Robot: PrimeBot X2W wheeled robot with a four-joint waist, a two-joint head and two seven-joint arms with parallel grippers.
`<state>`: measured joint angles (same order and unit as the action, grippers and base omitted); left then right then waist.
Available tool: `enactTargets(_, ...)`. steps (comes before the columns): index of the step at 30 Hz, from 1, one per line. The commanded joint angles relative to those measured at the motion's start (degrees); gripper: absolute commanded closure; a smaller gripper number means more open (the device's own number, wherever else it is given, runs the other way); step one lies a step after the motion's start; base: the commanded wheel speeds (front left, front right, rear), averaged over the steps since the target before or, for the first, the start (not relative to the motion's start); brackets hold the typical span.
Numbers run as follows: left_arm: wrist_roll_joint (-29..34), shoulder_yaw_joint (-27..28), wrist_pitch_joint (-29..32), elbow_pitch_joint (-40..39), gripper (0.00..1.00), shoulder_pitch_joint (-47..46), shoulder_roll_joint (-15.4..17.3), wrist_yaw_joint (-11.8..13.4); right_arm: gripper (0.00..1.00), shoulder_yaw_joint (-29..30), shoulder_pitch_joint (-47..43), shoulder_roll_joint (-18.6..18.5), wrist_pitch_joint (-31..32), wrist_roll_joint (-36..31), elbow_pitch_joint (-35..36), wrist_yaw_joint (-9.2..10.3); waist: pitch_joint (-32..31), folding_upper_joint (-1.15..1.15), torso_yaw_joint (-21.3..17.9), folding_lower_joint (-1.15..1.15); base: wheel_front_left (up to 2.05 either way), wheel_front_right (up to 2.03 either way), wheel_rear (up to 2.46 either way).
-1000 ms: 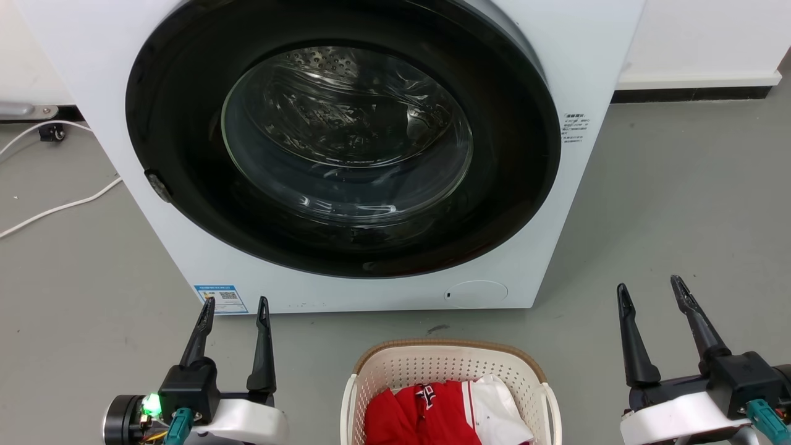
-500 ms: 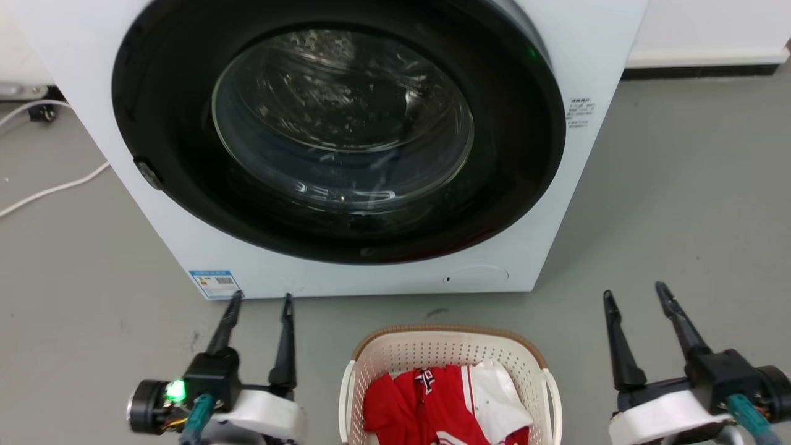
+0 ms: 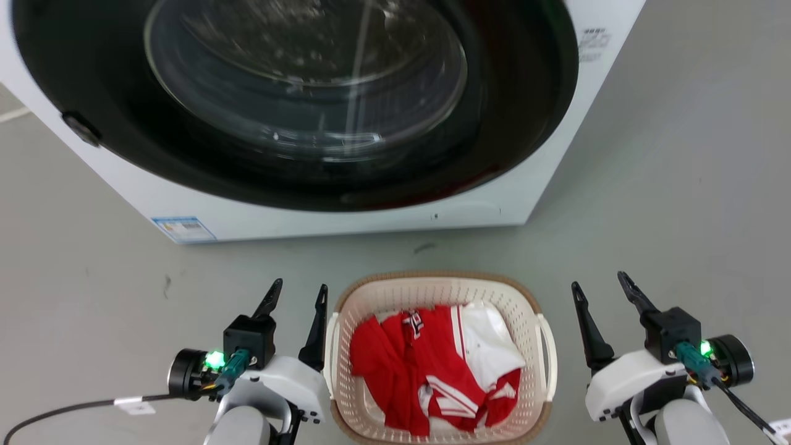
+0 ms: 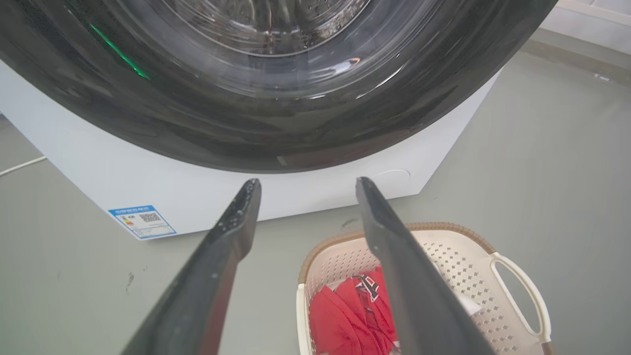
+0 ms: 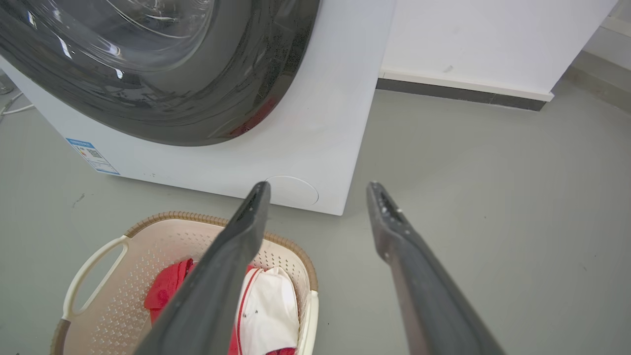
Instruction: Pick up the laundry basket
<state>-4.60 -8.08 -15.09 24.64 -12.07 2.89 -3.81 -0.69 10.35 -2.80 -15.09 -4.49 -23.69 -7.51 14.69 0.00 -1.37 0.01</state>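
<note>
perforated plastic laundry basket (image 3: 432,292), red cloth (image 3: 395,361), glossy glass door (image 3: 309,74), matt grey floor (image 3: 680,185)

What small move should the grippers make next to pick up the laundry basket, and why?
Probably close in on the side handles from both sides. The laundry basket sits between the open left gripper, close beside it, and the open right gripper, which stands farther off; neither grips it.

Same build on both sides: the left gripper (image 3: 299,287) and right gripper (image 3: 599,282) are each fitted with two long, dark, tapering fingers (image 4: 217,266). A boxy black block (image 3: 250,337) is mounted on a rounded white wrist shell (image 3: 296,383). A green light (image 3: 214,360) is lit, a teal plug (image 3: 233,364) is fitted, and a white label (image 3: 133,405) is stuck on the thin black cable (image 3: 74,406).
</note>
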Motion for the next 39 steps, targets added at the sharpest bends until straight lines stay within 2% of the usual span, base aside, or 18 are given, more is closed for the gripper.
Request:
enactTargets(1,-0.33,-0.2,-0.13,1.48,0.0,-1.52,-0.01,-0.27,0.0,0.06,1.57,-0.15,-0.13,-0.25,-1.38,0.04,3.47,0.0,-0.86,-0.01,0.0,0.0,0.0)
enactTargets(10,-0.56,-0.57,-0.13,10.74,0.0,-9.1,-0.01,-1.32,0.0,0.71,8.4,-0.14,-0.13,-1.15,-8.43,0.04,13.53,0.0,-1.2,-0.01,0.0,0.0,0.0)
enactTargets(19,0.63,-0.86,-0.13,17.88,0.0,-15.59,0.09,-2.18,0.0,0.55,14.12,-0.14,-0.13,-2.15,-16.23,0.04,20.7,0.0,-0.51,-0.01,0.0,0.0,0.0)
enactTargets(39,1.73,-3.08,-0.13,28.88,0.0,-24.15,0.8,-3.29,0.0,-2.02,24.36,-0.14,-0.13,-2.72,-31.43,0.04,31.8,0.0,-1.03,-0.01,0.0,0.0,0.0)
